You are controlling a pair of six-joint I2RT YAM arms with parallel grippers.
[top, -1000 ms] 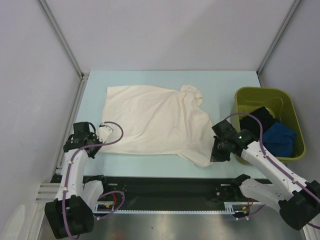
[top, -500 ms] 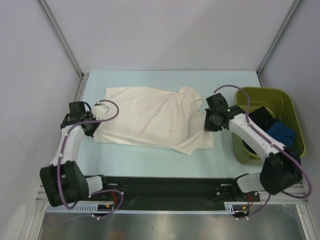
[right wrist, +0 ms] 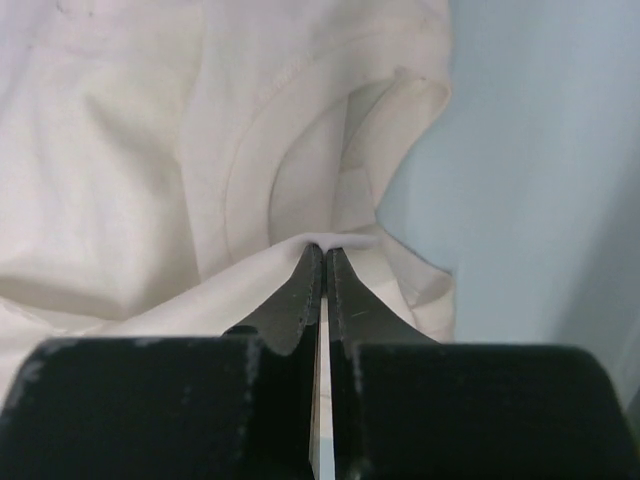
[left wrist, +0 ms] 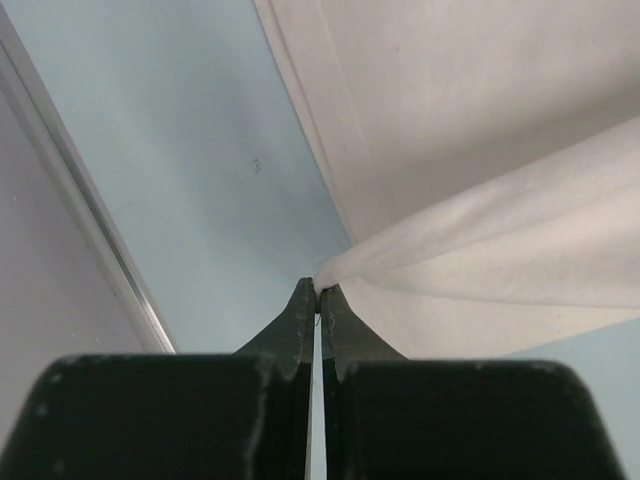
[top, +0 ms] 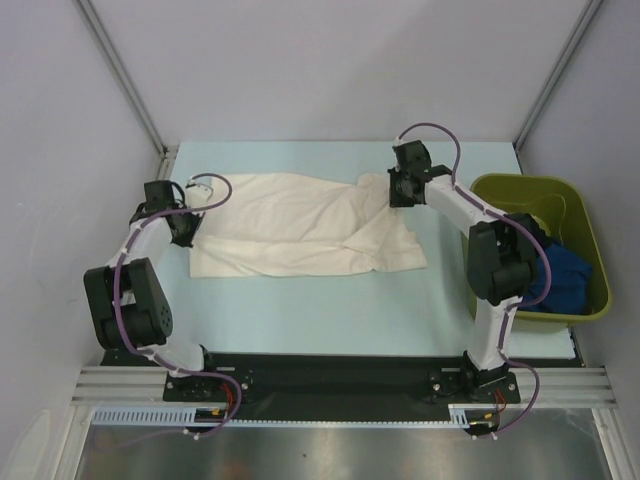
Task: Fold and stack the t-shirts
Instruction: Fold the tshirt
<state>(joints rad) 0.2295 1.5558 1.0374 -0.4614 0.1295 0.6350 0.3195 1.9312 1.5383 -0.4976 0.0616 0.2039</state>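
The cream t-shirt (top: pixel 300 225) lies across the middle of the pale blue table, its near half folded back over the far half. My left gripper (top: pixel 183 200) is shut on the shirt's left corner, pinched at the fingertips (left wrist: pixel 318 292). My right gripper (top: pixel 397 188) is shut on the shirt's edge near the collar (right wrist: pixel 325 248). The collar (right wrist: pixel 300 150) shows ahead of the right fingers. A black t-shirt (top: pixel 530 232) and a bright blue t-shirt (top: pixel 568 275) lie in the bin.
The olive-green bin (top: pixel 545 195) stands at the right edge of the table. A metal rail (left wrist: pixel 90 230) and the grey wall run close along my left gripper. Bare table (top: pixel 330 310) lies in front of the shirt.
Both grippers have carried the shirt's near edge away from the arms toward the far side, folding it over. The shirt now lies narrower front to back.
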